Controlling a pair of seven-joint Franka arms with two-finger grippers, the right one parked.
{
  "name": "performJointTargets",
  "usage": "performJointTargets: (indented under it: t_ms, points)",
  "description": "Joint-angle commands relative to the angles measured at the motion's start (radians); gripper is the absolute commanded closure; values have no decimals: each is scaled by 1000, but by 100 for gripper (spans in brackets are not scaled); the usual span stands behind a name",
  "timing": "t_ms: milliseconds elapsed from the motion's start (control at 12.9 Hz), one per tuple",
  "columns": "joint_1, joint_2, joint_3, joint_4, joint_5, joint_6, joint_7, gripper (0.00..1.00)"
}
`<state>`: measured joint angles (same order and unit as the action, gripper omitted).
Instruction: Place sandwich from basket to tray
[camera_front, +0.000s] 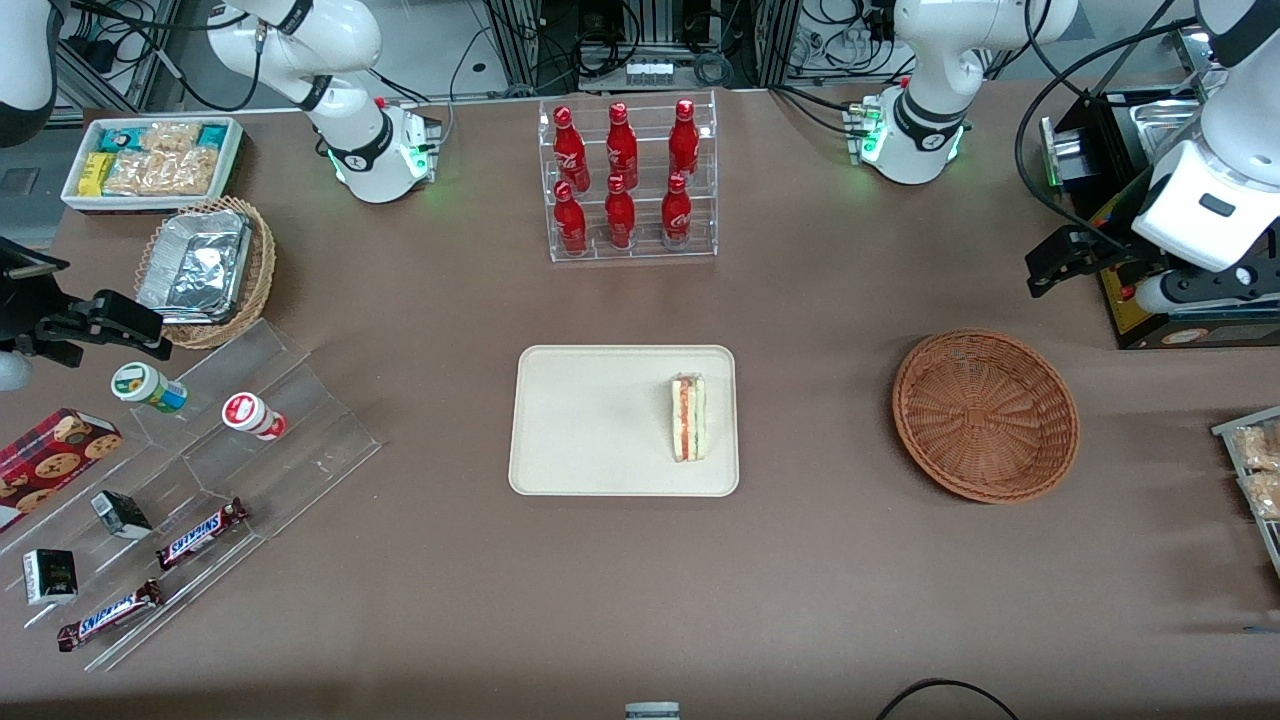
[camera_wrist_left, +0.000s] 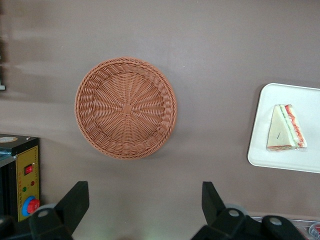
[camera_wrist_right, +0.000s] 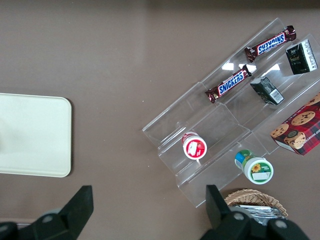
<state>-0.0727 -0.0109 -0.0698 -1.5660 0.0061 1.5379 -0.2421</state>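
The sandwich (camera_front: 688, 418) lies on the tray (camera_front: 600, 470), close to the tray's edge toward the working arm's end of the table, with its red-orange and green filling stripe showing along the cut face. The basket (camera_front: 985, 415) holds nothing and sits well apart from the tray, toward the working arm's end. The left gripper (camera_wrist_left: 145, 200) hangs high above the table near the basket, its fingers spread wide and holding nothing; in the front view it sits near the black control box (camera_front: 1180, 310) at the table's edge. Judged from this layout, the transfer has not been done yet and the sandwich still has to go into the basket. On handling: the wedge looks light and soft, the bread likely to compress and the layers likely to shear or spill if squeezed hard. Any grasp would best be taken across the two broad bread faces near the thick middle, with gentle closing force, and not at the thin pointed tip or along the filling edge. The tray's smooth surface may let the wedge slide if nudged.
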Motion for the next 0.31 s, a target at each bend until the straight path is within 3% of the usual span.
performJointTargets:
  t_ms: [0, 233]
  points:
    - [21, -5, -31, -8, 15, 13, 4, 0]
    - [19, -9, -35, -26, 26, 13, 4, 0]
